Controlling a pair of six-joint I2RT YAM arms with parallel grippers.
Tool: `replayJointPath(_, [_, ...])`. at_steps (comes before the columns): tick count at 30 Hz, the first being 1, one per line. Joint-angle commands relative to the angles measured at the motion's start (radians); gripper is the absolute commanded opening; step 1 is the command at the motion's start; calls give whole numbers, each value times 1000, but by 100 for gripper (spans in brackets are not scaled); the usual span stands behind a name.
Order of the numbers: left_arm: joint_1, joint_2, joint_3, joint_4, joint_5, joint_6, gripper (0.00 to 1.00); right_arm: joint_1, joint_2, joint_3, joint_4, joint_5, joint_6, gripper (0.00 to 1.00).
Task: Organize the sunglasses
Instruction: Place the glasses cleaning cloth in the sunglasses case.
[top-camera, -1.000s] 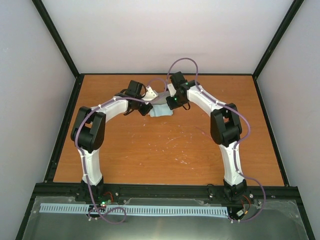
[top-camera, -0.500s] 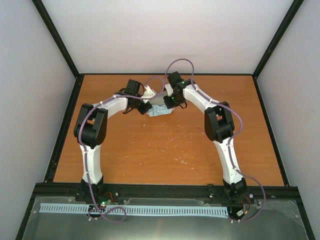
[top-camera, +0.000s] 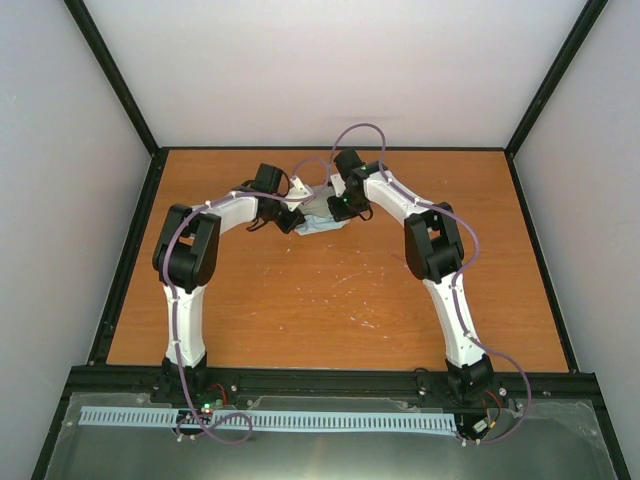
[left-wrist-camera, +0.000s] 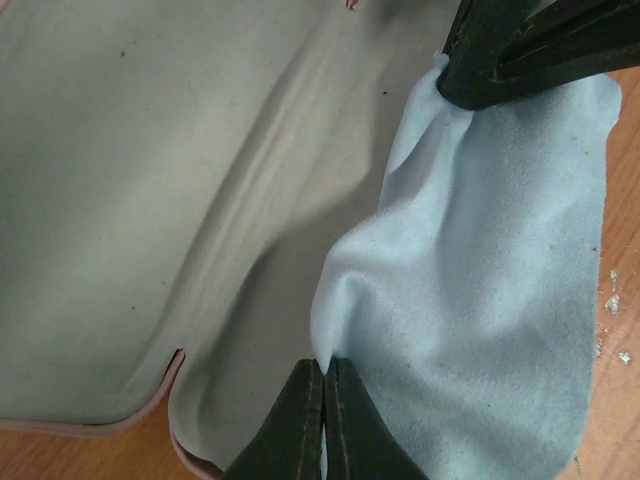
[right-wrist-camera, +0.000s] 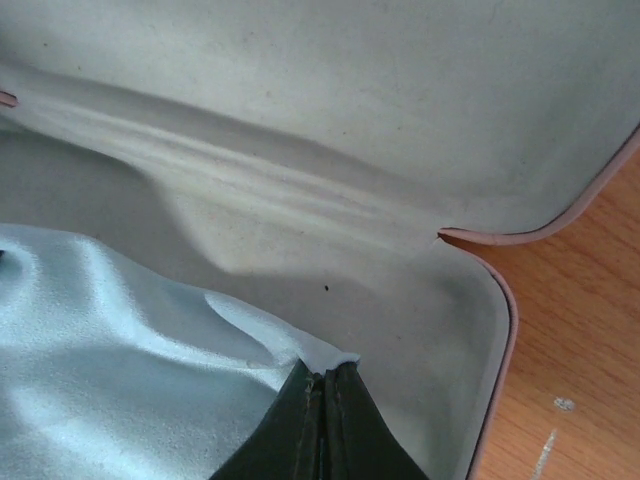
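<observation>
- Checking in from the remote station. Both arms reach out to the same spot at the far middle of the orange wood table (top-camera: 330, 300), right over the open glasses case (left-wrist-camera: 130, 200).
- The case lies flat with its lid folded back. It has greyish-beige lining inside and a thin pink rim.
- The light blue cloth (left-wrist-camera: 480, 300) is draped partly inside the case and partly out over the table beside it.
- The left gripper (left-wrist-camera: 325, 375) has its jaws pinched together on one edge of that cloth.
- The right gripper (right-wrist-camera: 322, 385) is clamped the same way on another corner, across the case from the left one.
- Sunglasses: honestly I can't make them out in any view, so I can't tell where they sit relative to the case.
- Surface: the tabletop nearer me than the case has pale scuffs and flecks (top-camera: 345, 280), and there are a few white crumbs right by the cloth.
- Room: there are plain pale walls (top-camera: 330, 70) on three sides, with black frame posts (top-camera: 110, 70) running up the corners.
- Well on my side of the case, a black rail (top-camera: 330, 380) carries both arm bases, with a white toothed strip (top-camera: 270, 420) lying on a metal sheet on the side away from the table.
</observation>
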Motion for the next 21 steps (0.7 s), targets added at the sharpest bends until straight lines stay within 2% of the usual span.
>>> replayJointPath(1, [5, 21, 20, 17, 15, 2, 0, -4, 22, 10, -3, 19, 18, 3])
replayJointPath(21, [6, 36, -15, 80, -56, 3, 1, -4, 50, 4, 69, 88, 58, 3])
